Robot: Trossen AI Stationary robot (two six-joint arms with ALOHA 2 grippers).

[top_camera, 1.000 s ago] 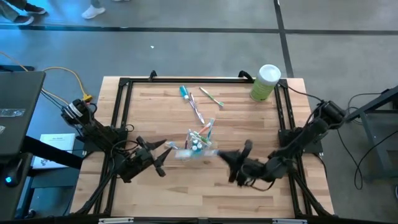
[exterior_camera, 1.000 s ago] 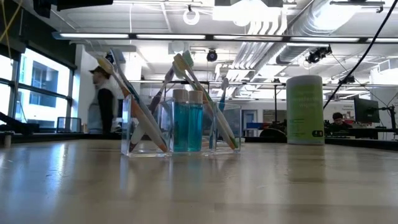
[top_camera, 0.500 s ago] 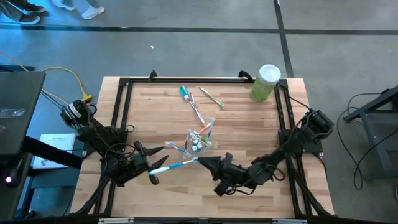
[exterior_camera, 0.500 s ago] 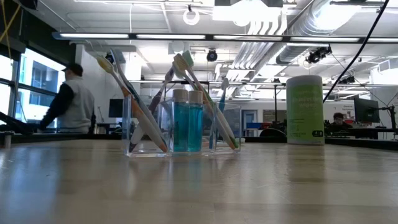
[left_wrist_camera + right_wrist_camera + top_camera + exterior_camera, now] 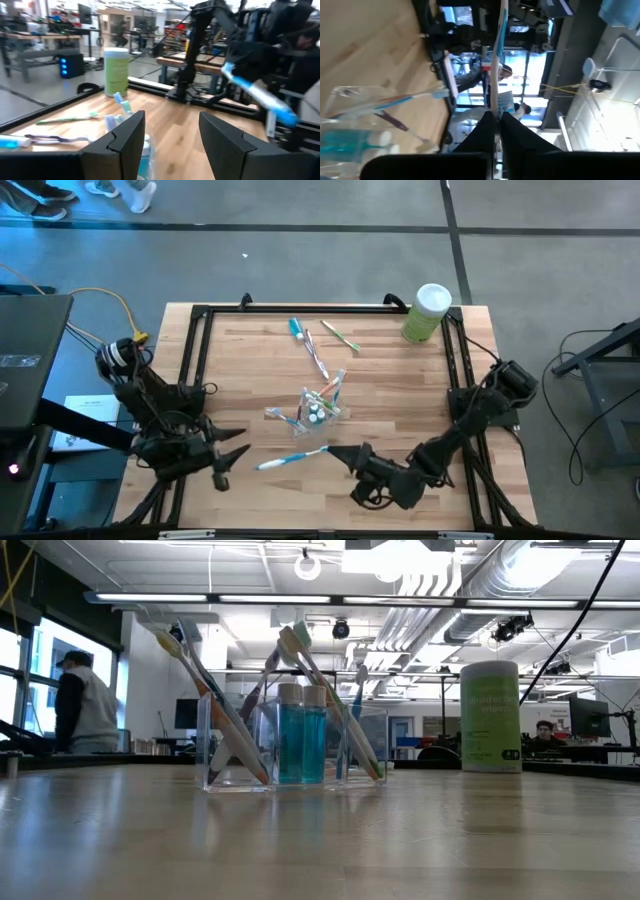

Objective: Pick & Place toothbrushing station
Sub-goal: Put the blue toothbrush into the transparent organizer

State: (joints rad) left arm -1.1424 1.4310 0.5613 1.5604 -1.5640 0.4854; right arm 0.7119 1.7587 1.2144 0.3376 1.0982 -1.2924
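Observation:
A clear plastic cup [image 5: 318,409] stands mid-table with several toothbrushes leaning in it and teal toothpaste tubes upright inside; it also shows in the low view [image 5: 290,745]. My right gripper [image 5: 336,451] is near the table's front edge, shut on a blue-and-white toothbrush [image 5: 290,459]. My left gripper [image 5: 228,461] is open and empty at the front left, just beyond the brush's free end. Two toothbrushes [image 5: 316,353] [image 5: 340,335] and a teal tube [image 5: 296,328] lie flat on the far part of the table. My right gripper pinches the toothbrush by one end [image 5: 494,111] between its two shut fingers. The fingers come about level from the table's right. The brush sticks out ahead of them along their line, toward the left gripper. In the left wrist view the brush [image 5: 255,92] hangs clear of the table.
A light-green canister with a white lid [image 5: 428,312] stands at the far right corner. A black frame rail [image 5: 190,360] runs around the table top. A person [image 5: 80,710] walks in the room beyond the table.
My right gripper has gone toward the table's near edge with the toothbrush, which now points toward the left. My left gripper has drawn back toward the near left corner, away from the brush's free end.

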